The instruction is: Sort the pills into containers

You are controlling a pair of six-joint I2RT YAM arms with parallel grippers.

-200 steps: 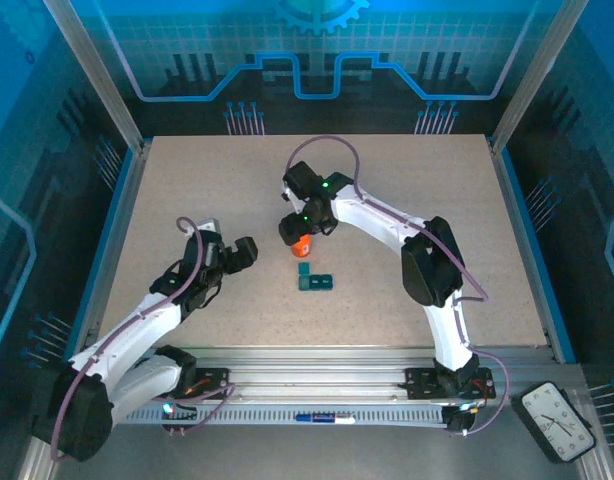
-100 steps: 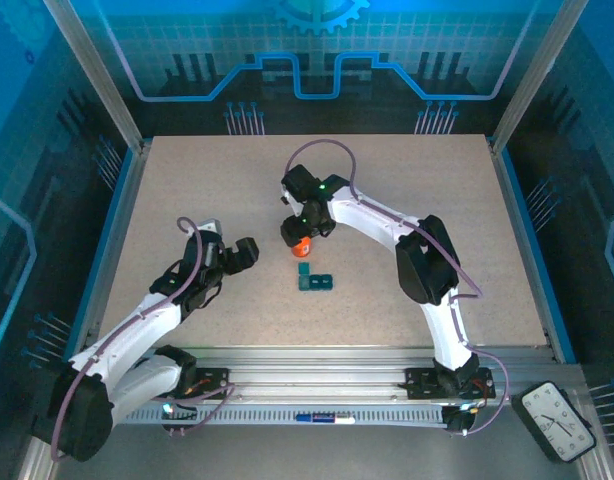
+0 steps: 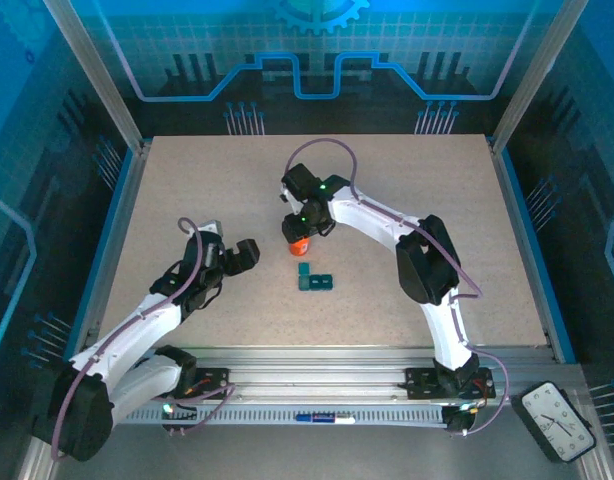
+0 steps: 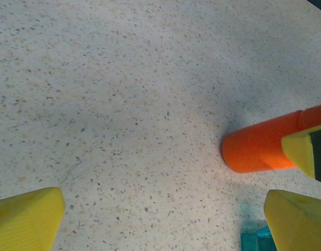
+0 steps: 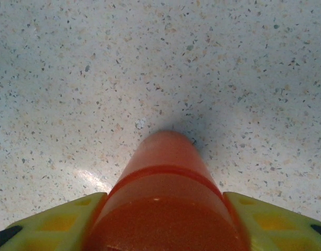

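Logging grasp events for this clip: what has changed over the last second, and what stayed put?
The right hand sank a little over the orange bottle and narrowed its fingers until they flank it on both sides, seemingly gripping it. The bottle stays about where it stood; the left hand, open, and the teal containers have not moved.

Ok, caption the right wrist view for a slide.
Right gripper closed on the orange bottle, yellow fingers against both its sides, above the speckled table.
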